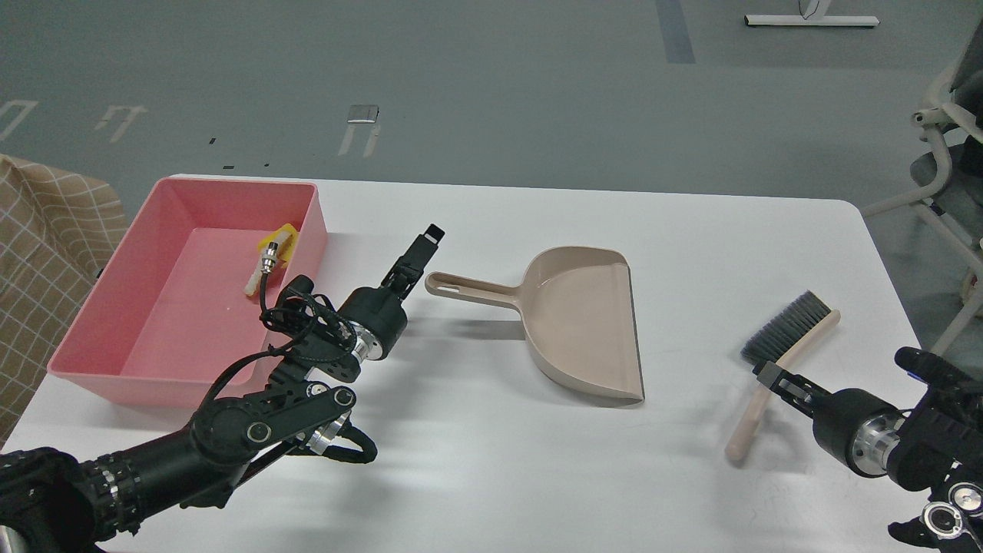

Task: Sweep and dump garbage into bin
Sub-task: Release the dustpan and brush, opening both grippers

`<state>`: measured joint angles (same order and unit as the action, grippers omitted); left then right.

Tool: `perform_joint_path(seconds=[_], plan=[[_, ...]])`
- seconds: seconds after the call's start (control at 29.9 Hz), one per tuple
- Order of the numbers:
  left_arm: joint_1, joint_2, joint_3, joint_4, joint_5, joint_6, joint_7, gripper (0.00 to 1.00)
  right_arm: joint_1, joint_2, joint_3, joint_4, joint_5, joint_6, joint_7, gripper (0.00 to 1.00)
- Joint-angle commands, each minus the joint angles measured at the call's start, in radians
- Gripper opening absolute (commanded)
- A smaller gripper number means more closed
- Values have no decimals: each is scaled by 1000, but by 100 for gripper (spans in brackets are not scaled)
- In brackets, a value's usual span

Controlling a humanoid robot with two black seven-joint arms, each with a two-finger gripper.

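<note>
The pink bin (153, 388) stands at the table's left. In it lie the garbage scraps: the yellow chunk (287, 232) and the white bread slice (252, 286), partly hidden by my arm's cable plug. My left gripper (421, 253) is raised between the bin and the beige dustpan's handle (468, 288), apart from both, open and empty. The dustpan (587, 322) rests flat at mid-table. My right gripper (770, 375) is open, right beside the handle of the brush (787, 326), which lies on the table.
The table's right edge (895, 284) is close to the brush. A chair (948, 177) stands beyond the right edge. A checked cloth (46, 246) lies left of the bin.
</note>
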<state>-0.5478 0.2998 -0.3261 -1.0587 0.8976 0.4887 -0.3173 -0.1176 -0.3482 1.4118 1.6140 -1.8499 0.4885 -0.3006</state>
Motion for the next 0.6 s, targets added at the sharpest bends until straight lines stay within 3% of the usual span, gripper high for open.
perform_joint_path(seconds=[0.0,0.27,0.37,0.43,0.5,0.57], plan=[[-12,18,-1,0,0,0,0,98,12,2,1,0,0,0,0,47],[-58,32,-2,0,-2,0,-19,98,65,11,13,-9,3,0,2,57],[-64,35,-11,-1,-3,0,-20,98,85,17,30,-9,20,0,3,67],[-80,36,-13,-1,-6,0,-20,98,116,38,64,-8,38,0,12,84],[-93,36,-18,-1,-11,0,-22,98,148,63,91,-9,41,0,11,95],[-104,33,-19,-3,-11,0,-22,98,182,71,105,-9,43,0,11,96]])
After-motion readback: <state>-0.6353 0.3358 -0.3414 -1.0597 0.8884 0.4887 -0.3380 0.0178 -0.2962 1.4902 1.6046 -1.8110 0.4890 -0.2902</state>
